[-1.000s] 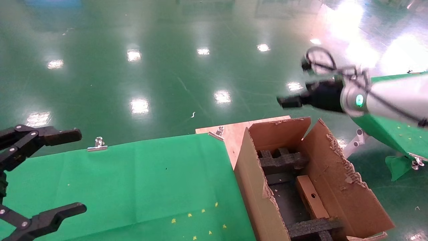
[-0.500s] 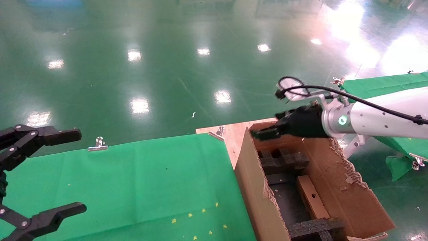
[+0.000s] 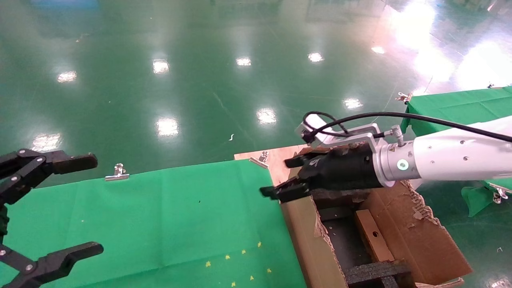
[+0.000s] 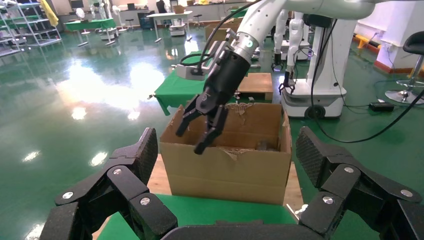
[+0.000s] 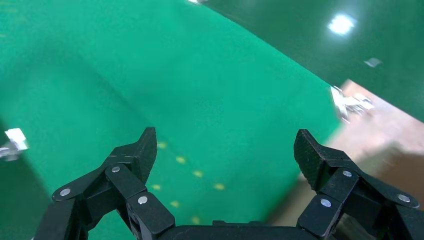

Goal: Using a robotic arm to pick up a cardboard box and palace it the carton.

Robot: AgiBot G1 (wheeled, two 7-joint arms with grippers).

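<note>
cardboard box (image 3: 372,235) already lies inside the carton (image 3: 404,224); my right gripper (image 3: 280,178) hangs empty over its rim, jaws wide, left gripper (image 3: 60,206) parked, wide.

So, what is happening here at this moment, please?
The right gripper, open and empty, is above the near-left wall of the carton, at the edge of the green table. The cardboard box lies inside the carton between black foam inserts. The left gripper is parked open at the table's left side.
</note>
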